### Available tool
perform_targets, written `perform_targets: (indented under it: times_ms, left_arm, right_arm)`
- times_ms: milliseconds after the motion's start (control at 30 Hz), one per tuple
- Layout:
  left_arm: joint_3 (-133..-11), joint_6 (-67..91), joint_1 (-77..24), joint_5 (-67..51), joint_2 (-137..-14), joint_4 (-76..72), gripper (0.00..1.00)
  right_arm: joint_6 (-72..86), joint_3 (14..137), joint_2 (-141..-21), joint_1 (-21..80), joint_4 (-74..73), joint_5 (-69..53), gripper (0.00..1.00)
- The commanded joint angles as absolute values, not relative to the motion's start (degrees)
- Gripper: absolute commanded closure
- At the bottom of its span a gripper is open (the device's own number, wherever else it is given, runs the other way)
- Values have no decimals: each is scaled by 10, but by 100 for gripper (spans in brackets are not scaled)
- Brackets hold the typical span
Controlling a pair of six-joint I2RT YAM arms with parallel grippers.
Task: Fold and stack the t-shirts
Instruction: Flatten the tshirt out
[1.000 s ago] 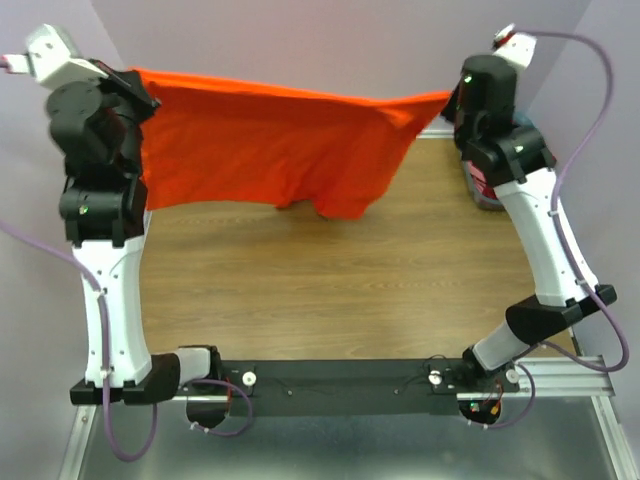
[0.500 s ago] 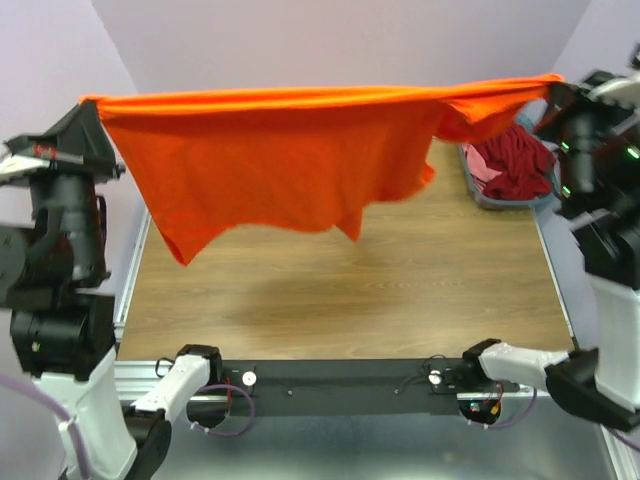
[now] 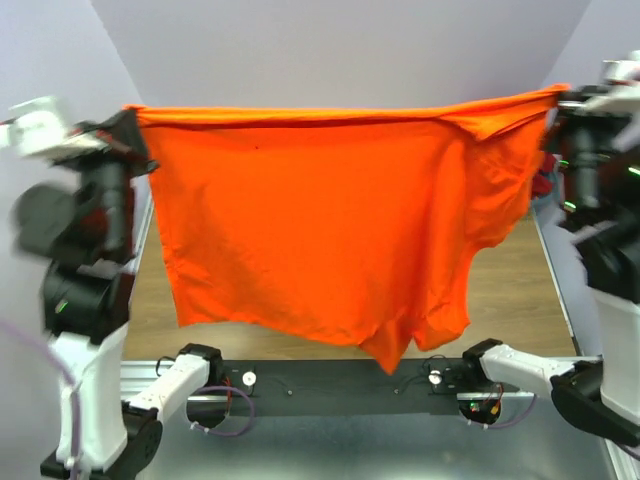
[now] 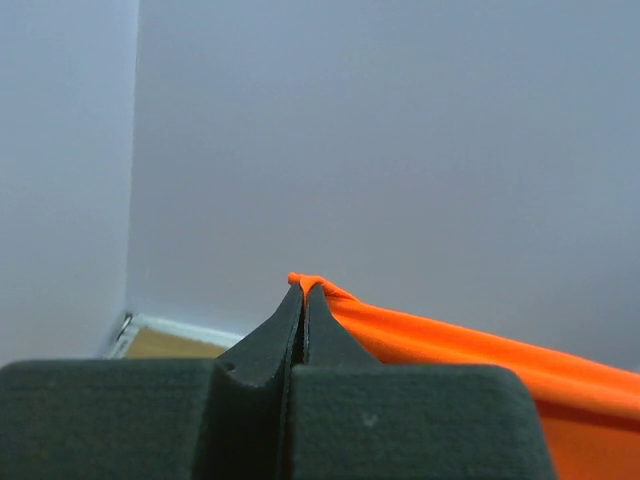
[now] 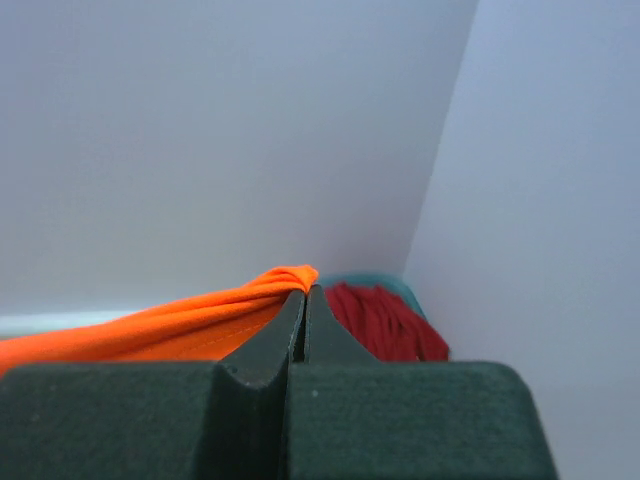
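Now we are hanging the bright orange fabric t-shirt (image 3: 320,230) higher and wider than before, above the wooden worktop (image 3: 515,300). Our left fingers (image 4: 285,330) and right fingers (image 5: 285,325) are pinching its upper corners shut. We are judging it light and limp, best held by the corners.

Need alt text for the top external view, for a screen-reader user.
An orange t-shirt hangs spread out in the air between the two arms, the left gripper shut on one top corner and the right gripper on the other. It hides most of the wooden table below.
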State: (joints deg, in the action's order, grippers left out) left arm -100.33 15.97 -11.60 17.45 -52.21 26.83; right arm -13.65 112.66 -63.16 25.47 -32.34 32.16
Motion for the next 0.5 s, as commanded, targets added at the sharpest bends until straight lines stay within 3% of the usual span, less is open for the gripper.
perform_targets:
  times_ms: [0,133,267,467]
  left_arm:
    - [-882,147,-113,236,-584,242,100]
    - [-738,167,-103,230,-633,159,100]
    - [-648,194,-77,201,-765,89,100]
    - [-716,217,-42,171,-980,74,100]
  right_arm:
    - [-168,1034,-692,247,-330,383,99]
    - [-171,872,-741,246,-284,387,99]
    - [-168,771,-811,226,-201,338,99]
    - [-142,786,-991,181,-141,269,99]
